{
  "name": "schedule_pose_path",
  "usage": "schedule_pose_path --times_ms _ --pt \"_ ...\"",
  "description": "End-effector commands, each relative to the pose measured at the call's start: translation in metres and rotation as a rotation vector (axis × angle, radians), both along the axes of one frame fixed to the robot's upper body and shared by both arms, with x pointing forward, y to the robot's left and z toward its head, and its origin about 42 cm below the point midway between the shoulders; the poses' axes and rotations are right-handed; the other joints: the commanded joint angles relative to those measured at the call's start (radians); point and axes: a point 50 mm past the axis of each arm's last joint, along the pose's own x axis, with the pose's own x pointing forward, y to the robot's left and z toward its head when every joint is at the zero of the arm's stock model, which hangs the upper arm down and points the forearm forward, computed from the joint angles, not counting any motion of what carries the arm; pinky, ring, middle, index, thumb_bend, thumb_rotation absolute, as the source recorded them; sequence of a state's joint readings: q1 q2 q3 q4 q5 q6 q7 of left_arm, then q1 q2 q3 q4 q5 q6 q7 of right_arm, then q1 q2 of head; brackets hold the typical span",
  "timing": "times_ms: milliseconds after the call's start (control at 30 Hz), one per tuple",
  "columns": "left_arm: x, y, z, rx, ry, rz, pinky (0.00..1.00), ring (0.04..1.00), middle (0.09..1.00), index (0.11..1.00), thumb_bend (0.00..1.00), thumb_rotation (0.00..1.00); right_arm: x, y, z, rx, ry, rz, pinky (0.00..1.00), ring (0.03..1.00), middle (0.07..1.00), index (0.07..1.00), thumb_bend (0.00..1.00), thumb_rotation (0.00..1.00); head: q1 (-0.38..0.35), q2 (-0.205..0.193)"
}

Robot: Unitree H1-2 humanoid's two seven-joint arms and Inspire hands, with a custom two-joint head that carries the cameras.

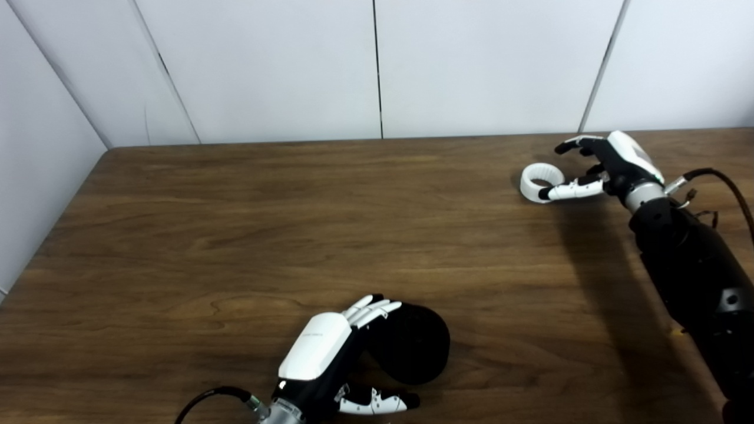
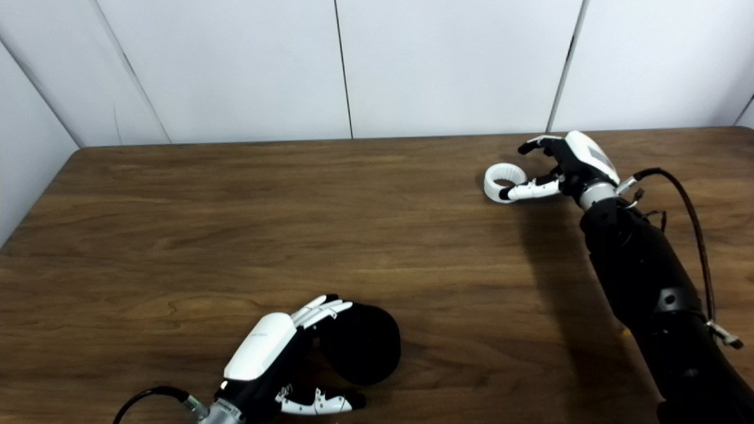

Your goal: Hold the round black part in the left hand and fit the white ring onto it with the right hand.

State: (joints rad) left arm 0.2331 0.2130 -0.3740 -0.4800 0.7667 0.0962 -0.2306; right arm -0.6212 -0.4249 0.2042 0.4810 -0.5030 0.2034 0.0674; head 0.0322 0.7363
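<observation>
Seemingly, right hand [image 1: 612, 162] fingers [image 1: 574, 189] spread beside white ring [image 1: 541, 183].

left eye view: high, facing down over table [image 1: 235, 224].
right eye view: slightly rightward; shares seemingly whole tabletop.

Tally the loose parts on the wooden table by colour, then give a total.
Black: 1, the round black part beside the left hand
White: 1, the white plastic ring by the right hand
Total: 2
</observation>
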Motion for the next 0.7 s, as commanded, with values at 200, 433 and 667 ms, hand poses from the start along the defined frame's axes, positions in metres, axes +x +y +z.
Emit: schedule_pose_path --times_ms 200,433,667 --pt "-0.004 0.003 -0.01 0.038 0.062 -0.004 0.86 0.952 0.896 0.841 0.84 0.32 0.025 0.013 0.035 -0.042 -0.062 0.047 0.7 0.886 0.886 0.771 0.88 0.31 0.007 0.0" --pt "-0.003 0.003 -0.01 0.032 0.069 -0.001 0.87 0.956 0.902 0.846 0.83 0.31 0.027 0.016 0.035 -0.062 -0.048 0.068 0.7 0.886 0.884 0.776 0.89 0.33 0.01 0.002" --pt "-0.003 0.002 -0.01 0.03 0.067 -0.001 0.87 0.958 0.902 0.847 0.83 0.31 0.028 0.021 0.032 -0.091 -0.037 0.089 0.73 0.894 0.885 0.774 0.88 0.34 0.015 0.006"
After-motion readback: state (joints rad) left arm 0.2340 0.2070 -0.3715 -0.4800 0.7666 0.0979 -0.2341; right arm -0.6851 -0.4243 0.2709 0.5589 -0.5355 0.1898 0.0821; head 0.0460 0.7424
